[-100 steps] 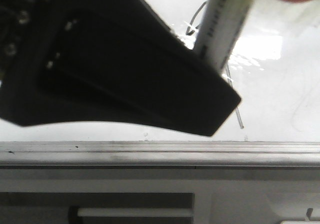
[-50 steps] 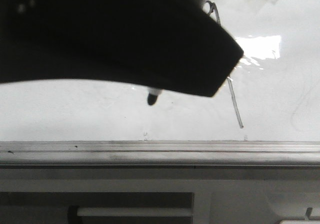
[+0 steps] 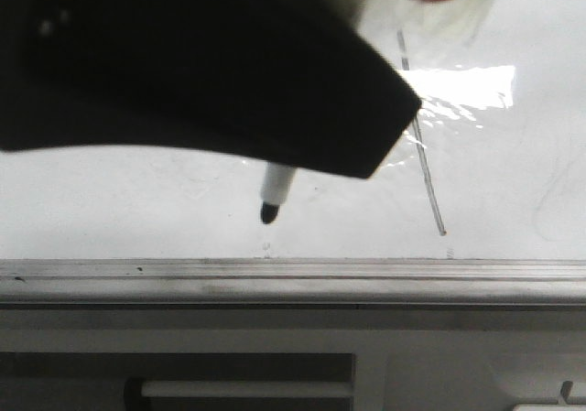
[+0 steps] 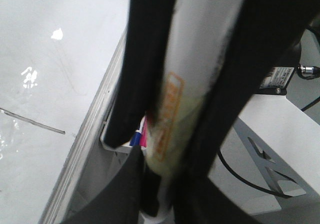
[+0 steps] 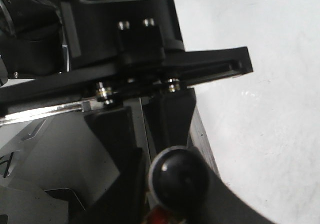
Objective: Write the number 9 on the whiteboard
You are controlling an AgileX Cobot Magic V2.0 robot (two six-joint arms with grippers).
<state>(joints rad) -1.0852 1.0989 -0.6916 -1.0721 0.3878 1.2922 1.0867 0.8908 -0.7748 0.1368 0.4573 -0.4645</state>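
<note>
My left gripper (image 3: 229,72) fills the upper left of the front view as a black mass. It is shut on a white marker (image 3: 277,184) whose black tip (image 3: 269,211) hangs over the whiteboard (image 3: 137,200), left of the number 9 (image 3: 423,159) and apart from it. Only the 9's long slanting tail shows; its loop is hidden. In the left wrist view the black fingers (image 4: 145,59) clamp the marker (image 4: 195,74). My right gripper (image 5: 175,184) is shut on a round black cap (image 5: 177,176) beside the whiteboard (image 5: 265,134).
A grey metal edge strip (image 3: 293,280) runs along the board's near side, with a grey slotted panel (image 3: 247,374) below it. A small tray with blue and pink markers (image 4: 139,136) sits by the board edge. Bright glare (image 3: 467,89) lies right of the 9.
The left gripper has carried the marker left from the 9's loop and toward the near edge. The tip now shows lower, left of the tail.
</note>
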